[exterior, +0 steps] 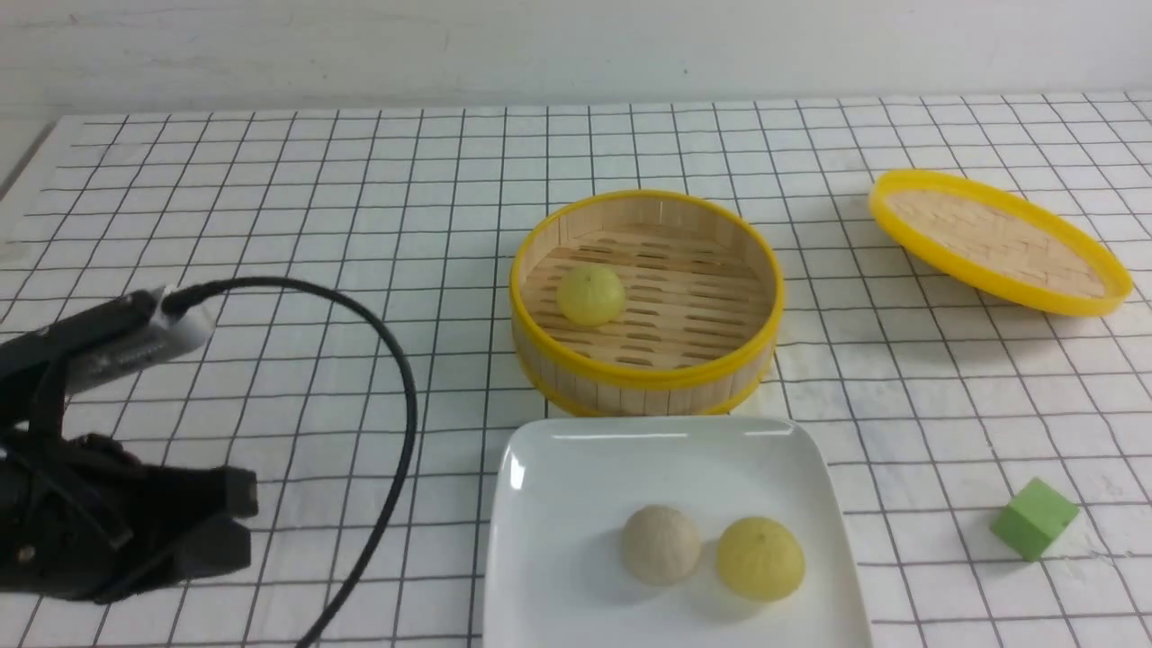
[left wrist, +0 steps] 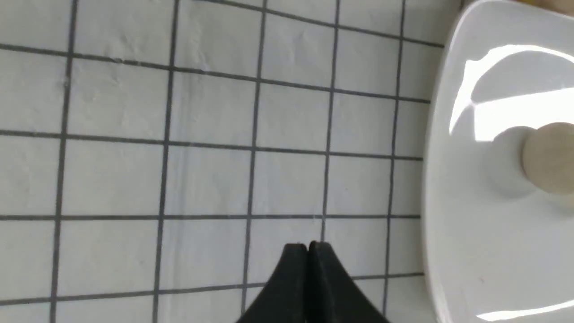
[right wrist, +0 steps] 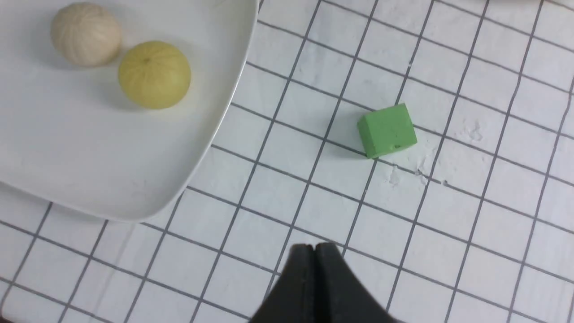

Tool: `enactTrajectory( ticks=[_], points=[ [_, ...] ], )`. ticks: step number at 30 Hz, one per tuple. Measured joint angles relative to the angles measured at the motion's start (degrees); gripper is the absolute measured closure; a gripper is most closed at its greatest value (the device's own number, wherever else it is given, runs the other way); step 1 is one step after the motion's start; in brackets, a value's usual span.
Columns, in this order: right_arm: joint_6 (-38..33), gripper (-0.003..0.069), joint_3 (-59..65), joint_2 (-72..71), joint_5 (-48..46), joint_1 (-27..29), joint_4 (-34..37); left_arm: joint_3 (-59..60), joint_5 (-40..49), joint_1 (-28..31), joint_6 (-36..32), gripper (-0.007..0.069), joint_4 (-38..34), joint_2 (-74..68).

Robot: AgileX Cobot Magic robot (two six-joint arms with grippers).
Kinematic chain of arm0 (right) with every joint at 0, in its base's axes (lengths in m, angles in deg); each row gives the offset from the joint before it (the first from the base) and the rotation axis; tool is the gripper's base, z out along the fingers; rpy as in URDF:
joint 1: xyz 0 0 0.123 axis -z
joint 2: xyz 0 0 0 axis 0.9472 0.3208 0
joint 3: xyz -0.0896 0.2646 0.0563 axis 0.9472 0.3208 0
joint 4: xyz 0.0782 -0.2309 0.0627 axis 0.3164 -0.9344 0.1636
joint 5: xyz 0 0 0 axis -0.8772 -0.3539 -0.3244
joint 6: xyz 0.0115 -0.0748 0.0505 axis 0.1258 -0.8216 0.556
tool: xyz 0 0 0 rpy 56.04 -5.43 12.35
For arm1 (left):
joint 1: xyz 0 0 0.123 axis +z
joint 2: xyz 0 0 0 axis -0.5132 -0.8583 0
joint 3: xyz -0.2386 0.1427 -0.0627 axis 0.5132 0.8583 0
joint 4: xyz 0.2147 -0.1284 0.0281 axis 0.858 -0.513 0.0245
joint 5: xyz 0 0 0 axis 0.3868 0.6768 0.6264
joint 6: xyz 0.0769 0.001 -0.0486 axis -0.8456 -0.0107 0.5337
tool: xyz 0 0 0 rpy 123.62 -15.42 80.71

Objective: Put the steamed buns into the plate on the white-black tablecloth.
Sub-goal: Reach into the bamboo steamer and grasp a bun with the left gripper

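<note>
The white-black tablecloth (exterior: 270, 198) carries the plate (exterior: 576, 504), a bamboo steamer (exterior: 630, 385), its lid (exterior: 999, 238) and a green cube (exterior: 1035, 519).

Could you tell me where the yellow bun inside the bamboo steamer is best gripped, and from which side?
Grip the yellow bun across its widest part, low on the dome, coming straight down from above. The bamboo steamer has a raised wall all round it, which would likely block a sideways approach.

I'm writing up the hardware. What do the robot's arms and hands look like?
The left arm is matte black, carrying a silver-grey module with a looping black cable. The left hand and right hand are black, with tapering wedge fingers.
</note>
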Motion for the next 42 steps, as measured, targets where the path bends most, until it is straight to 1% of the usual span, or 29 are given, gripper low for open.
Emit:
enactTrajectory(
  ticks=[1,3,4,5,6,7,8,9,10,12,14,16,20,25,26,27,28,29,33,37,39,40,42],
  points=[
    [0.0,0.0673,0.6,-0.6,0.4,0.0,-0.1,0.0,0.4,0.0,0.0,0.0622,0.0,-0.3],
    [0.1,0.0671,8.5,-8.3,8.0,0.0,-1.1,-7.9,5.1,0.0,-0.3,0.0622,-0.7,-6.0],
    [0.1,0.0671,9.0,-8.7,8.0,0.0,-1.2,-8.5,5.4,0.0,-0.4,0.0622,-0.8,-6.9],
    [0.1,0.0670,12.9,-11.9,12.1,0.0,-2.2,-12.4,7.6,-0.9,-0.6,0.0622,-0.9,-10.1],
    [0.1,0.0670,13.3,-12.3,12.6,0.0,-2.3,-13.5,7.9,-1.0,-0.7,0.0622,-0.9,-10.6],
    [0.1,0.0670,16.7,-14.3,16.2,0.0,-2.8,-17.4,9.3,-3.2,-0.9,0.0622,-0.7,-14.2],
    [0.1,0.0669,18.2,-15.4,17.8,0.0,-3.0,-19.6,9.8,-4.3,-1.0,0.0622,-0.5,-16.0],
    [0.1,0.0668,20.2,-16.3,19.8,0.0,-3.2,-23.0,10.5,-6.9,-1.3,0.0622,-0.3,-18.6],
    [0.1,0.0667,20.5,-16.4,20.0,0.0,-3.2,-23.5,10.7,-7.9,-1.3,0.0622,-0.1,-19.0],
    [0.1,0.0666,22.6,-17.0,21.3,0.0,-3.3,-29.1,11.1,-12.6,-1.2,0.0617,0.9,-23.2],
    [0.1,0.0665,23.2,-17.0,21.6,0.0,-3.4,-34.8,10.8,-16.8,0.2,0.0594,2.7,-27.4],
    [0.1,0.0664,23.5,-17.2,22.2,0.0,-3.5,-42.9,9.9,-21.1,4.2,0.0535,6.6,-33.5],
    [0.1,0.0660,23.5,-17.3,22.3,0.0,-3.4,-52.7,8.7,-25.2,8.5,0.0413,13.3,-40.9],
    [0.1,0.0657,23.5,-17.3,22.3,0.0,-3.4,-64.2,8.6,-28.8,9.4,0.0216,18.8,-51.6],
    [0.1,0.0657,23.5,-17.3,22.3,0.0,-3.4,-64.6,8.6,-28.8,9.4,0.0210,18.9,-52.0],
    [0.1,0.0657,23.5,-17.3,22.3,0.0,-3.3,-67.5,8.5,-29.4,9.4,0.0171,19.9,-54.9],
    [0.1,0.0657,23.5,-17.3,22.3,0.0,-3.3,-67.9,8.5,-29.5,9.4,0.0162,19.9,-55.3],
    [0.1,0.0655,23.5,-17.3,22.3,0.0,-3.3,-70.2,8.3,-29.9,9.5,0.0135,21.1,-58.0],
    [0.1,0.0655,23.5,-17.3,22.2,0.0,-3.3,-73.0,7.2,-30.0,9.5,0.0118,23.8,-62.7],
    [0.1,0.0655,23.5,-17.3,22.2,0.0,-3.3,-73.3,5.1,-30.0,9.5,0.0134,25.1,-65.5],
    [0.1,0.0655,23.5,-17.3,22.2,0.0,-3.3,-73.4,4.3,-30.0,9.6,0.0179,25.4,-66.9],
    [0.1,0.0655,23.5,-17.3,22.2,0.0,-3.3,-73.4,4.2,-30.0,9.6,0.0214,25.5,-67.2],
    [0.1,0.0652,23.5,-17.3,22.2,0.0,-3.3,-73.4,4.2,-30.0,9.6,0.0340,25.5,-67.4]
  ],
)
